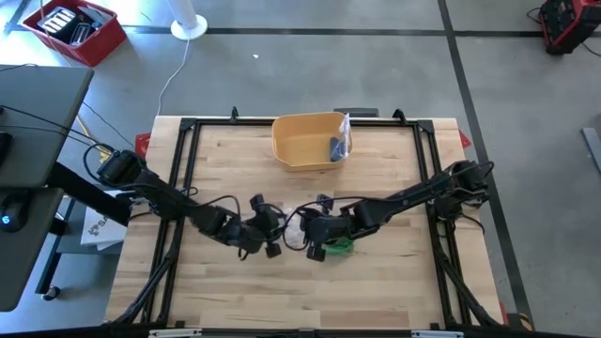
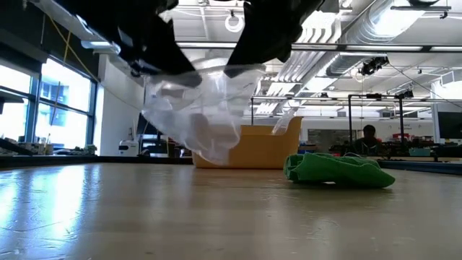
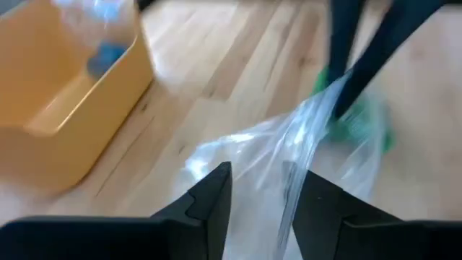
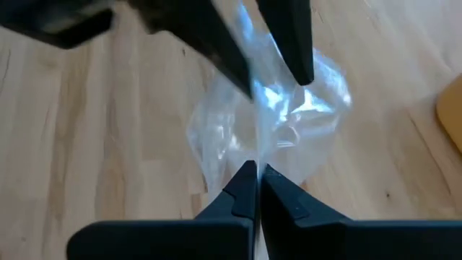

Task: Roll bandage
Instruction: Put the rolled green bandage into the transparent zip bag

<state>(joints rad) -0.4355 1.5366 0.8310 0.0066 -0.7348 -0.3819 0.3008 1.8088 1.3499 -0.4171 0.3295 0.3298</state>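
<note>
A clear plastic bag (image 2: 195,115) hangs in the air between my two grippers at the middle of the table; it also shows in the high view (image 1: 295,235). A crumpled green bandage (image 2: 339,170) lies on the table just right of it, under my right arm in the high view (image 1: 340,247). My right gripper (image 4: 255,180) is shut on the bag. My left gripper (image 3: 261,188) has its fingers apart, and the bag's film runs through the gap. My left gripper's fingers stand apart, and a strip of the bag's film (image 3: 289,209) lies against the inner side of one finger (image 3: 317,209). The bag's left side rises up to this gripper (image 2: 155,76). Whether the film is hooked over the finger I cannot tell. My right gripper pinches the bag's upper edge (image 4: 254,155) between its two shut fingers, coming slanting down from the table's right. How many layers it has I cannot tell. The bag hangs below the fingers, slack and clear of the table (image 2: 209,155).
A yellow bin (image 1: 310,141) stands at the table's far middle, with a blue item and a clear bag (image 1: 338,141) in it. A black frame (image 1: 188,150) runs around the tabletop. Bare wood lies at the near side (image 1: 300,300).
</note>
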